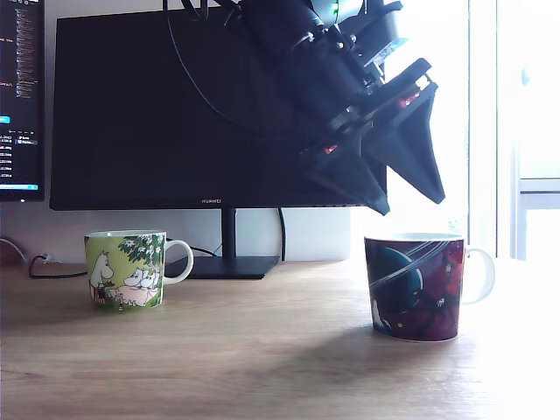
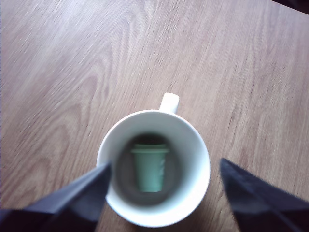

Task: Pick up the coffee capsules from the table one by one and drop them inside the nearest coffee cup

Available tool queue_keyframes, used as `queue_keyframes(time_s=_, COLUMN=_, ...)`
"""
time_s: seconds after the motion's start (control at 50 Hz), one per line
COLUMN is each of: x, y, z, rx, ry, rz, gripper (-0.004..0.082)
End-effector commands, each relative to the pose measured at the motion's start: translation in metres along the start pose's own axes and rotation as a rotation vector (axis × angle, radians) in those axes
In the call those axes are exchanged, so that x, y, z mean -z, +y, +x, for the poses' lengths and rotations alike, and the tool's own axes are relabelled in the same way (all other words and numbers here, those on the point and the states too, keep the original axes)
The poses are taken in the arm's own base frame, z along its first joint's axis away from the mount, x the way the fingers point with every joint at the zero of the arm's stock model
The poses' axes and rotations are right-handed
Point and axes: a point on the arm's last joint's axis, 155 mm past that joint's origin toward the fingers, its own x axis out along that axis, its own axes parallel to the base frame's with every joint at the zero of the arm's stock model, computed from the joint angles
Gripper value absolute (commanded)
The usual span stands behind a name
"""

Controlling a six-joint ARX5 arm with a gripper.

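Note:
A dark patterned mug (image 1: 418,286) with a white handle stands on the wooden table at the exterior view's right. My gripper (image 1: 411,203) hangs just above its rim, fingers spread open and empty. Looking straight down in the wrist view, the mug's white inside (image 2: 154,166) holds a mint green coffee capsule (image 2: 150,166) lying on the bottom. The two dark fingers (image 2: 79,193) frame the mug on either side. A green cartoon mug (image 1: 128,269) stands at the exterior view's left. No other capsules show in either view.
A black monitor (image 1: 175,105) on a stand sits behind the mugs, with a second screen (image 1: 19,96) at the far left. A cable (image 1: 35,267) lies on the wooden table (image 1: 262,350) behind the green mug. Bright window light fills the right side.

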Motion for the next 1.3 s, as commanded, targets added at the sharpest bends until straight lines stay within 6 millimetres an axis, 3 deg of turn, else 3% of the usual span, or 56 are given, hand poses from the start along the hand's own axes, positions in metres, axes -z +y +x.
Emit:
queue_keyframes(time_s=0.0, x=0.005, y=0.003, z=0.008, rx=0.002, ry=0.014, rz=-0.014, gripper=0.0628)
queue_keyframes(time_s=0.06, x=0.006, y=0.003, z=0.008, rx=0.004, ry=0.015, rz=-0.014, gripper=0.0518)
queue_keyframes(time_s=0.22, x=0.002, y=0.001, z=0.005, rx=0.018, ry=0.002, rz=-0.005, gripper=0.0065)
queue_keyframes(time_s=0.28, x=0.001, y=0.001, z=0.004, rx=0.022, ry=-0.002, rz=-0.007, gripper=-0.0007)
queue_keyframes(time_s=0.7, x=-0.003, y=-0.012, z=0.0, rx=0.093, ry=-0.023, rz=-0.025, gripper=-0.0017)
queue_keyframes(time_s=0.98, x=-0.019, y=-0.018, z=-0.022, rx=0.094, ry=-0.075, rz=-0.013, gripper=-0.0019)
queue_keyframes(time_s=1.28, x=-0.019, y=-0.021, z=-0.03, rx=0.095, ry=-0.071, rz=-0.002, gripper=-0.0019)
